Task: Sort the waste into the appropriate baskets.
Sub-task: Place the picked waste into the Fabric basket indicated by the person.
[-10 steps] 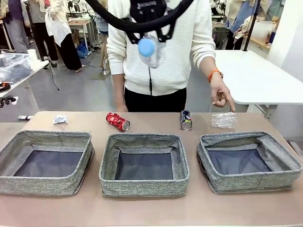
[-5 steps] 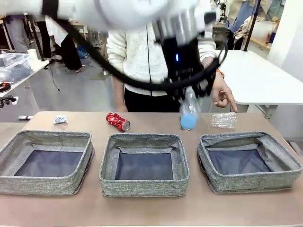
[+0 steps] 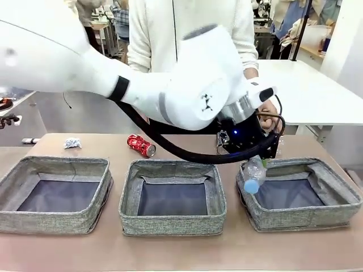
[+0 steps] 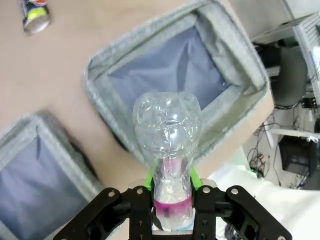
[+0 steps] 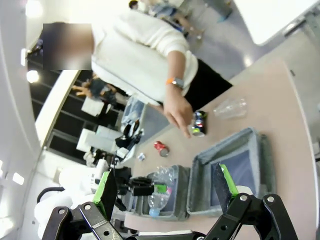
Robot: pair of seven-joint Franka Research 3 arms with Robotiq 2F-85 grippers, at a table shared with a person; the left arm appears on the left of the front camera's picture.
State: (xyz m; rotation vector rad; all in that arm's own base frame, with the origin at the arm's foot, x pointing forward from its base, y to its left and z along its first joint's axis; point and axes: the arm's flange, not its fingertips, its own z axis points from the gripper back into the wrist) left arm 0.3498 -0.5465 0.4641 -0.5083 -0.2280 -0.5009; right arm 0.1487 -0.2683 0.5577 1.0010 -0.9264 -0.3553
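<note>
My left gripper [image 3: 249, 157] is shut on a clear purple-labelled bottle [image 3: 253, 173], which hangs blue cap down over the left rim of the right basket [image 3: 300, 218]. In the left wrist view the green pads clamp the bottle [image 4: 167, 135] at its purple label, above that basket [image 4: 235, 107]. A red can [image 3: 140, 145] and a paper wad [image 3: 72, 143] lie behind the left basket [image 3: 57, 222] and middle basket [image 3: 170, 224]. The dark can [image 3: 222, 137] peeks out behind my arm. My right gripper [image 5: 165, 187] is open and empty, high above the table's right side.
A person in a white top stands at the far side, one hand [image 3: 267, 109] held above the table behind the right basket. The right wrist view shows a second clear bottle [image 5: 230, 107] lying near that hand [image 5: 177, 112]. My left arm spans the table's middle.
My left arm has swung the bottle from high in front of the person down and to the right, to the right basket's rim. The cans and the wad have not moved.
</note>
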